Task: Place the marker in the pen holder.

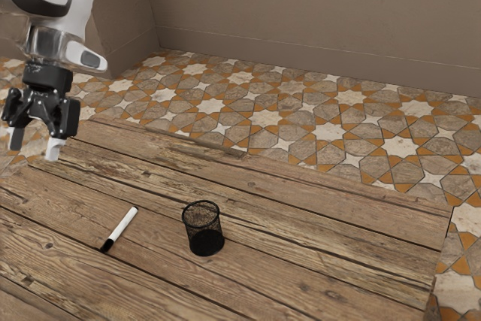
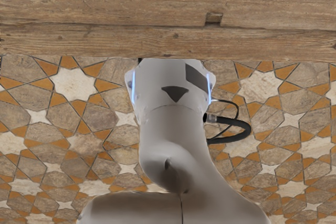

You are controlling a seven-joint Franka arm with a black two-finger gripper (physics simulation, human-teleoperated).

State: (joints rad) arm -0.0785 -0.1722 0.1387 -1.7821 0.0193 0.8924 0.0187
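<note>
Exterior view: on the brown wood-plank tabletop [image 1: 301, 276], my black wire-mesh cylindrical pen holder [image 1: 201, 234] stands upright; the slim white marker with one black end [image 1: 122, 225] lies near its 9 o'clock, black end towards 7. My black two-finger hand [image 1: 34, 143], fingers spread, empty, hangs towards the holder's 10 o'clock. Star-patterned tile floor [image 1: 327, 132] extends beyond, at 12.

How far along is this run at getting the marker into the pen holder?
Nothing looks done: the marker lies on the table beside the upright, empty pen holder. Nothing is in hand: the open gripper hangs well away from both, at the exterior view's left. Everything seems left: reaching, gripping, carrying and inserting the marker.
</note>
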